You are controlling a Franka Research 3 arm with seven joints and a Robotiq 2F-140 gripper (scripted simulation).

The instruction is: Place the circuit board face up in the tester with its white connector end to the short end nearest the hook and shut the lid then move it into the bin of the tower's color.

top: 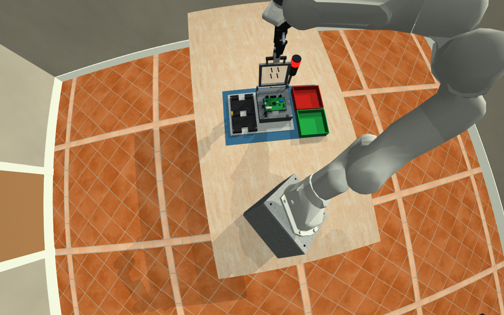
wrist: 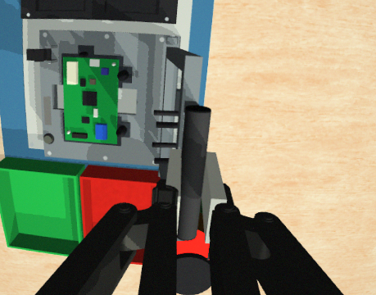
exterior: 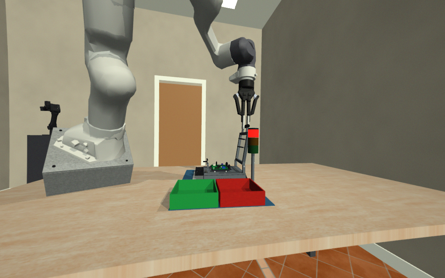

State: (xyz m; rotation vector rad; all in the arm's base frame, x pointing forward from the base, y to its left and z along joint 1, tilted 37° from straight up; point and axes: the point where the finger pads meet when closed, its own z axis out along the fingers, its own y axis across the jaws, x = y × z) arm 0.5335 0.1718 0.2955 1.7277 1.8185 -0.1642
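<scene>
I've got the gripper [wrist: 194,205] pinched nearly shut on the upright lid's handle [wrist: 194,159], board [wrist: 92,98] seated in the tester [wrist: 144,49] at my 10 o'clock, so I'd follow the hinge arc toward 9 o'clock, not pushing straight down

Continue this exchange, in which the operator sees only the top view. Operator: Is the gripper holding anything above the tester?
Observer: Yes. In the wrist view the gripper is shut on the lid's dark handle.
Operator: How far open is the lid?
Observer: In the exterior view the lid stands nearly upright.
Operator: Which tower lamps are lit?
Observer: Only the top red segment of the signal tower glows. The amber and green segments below it are dark.
</scene>
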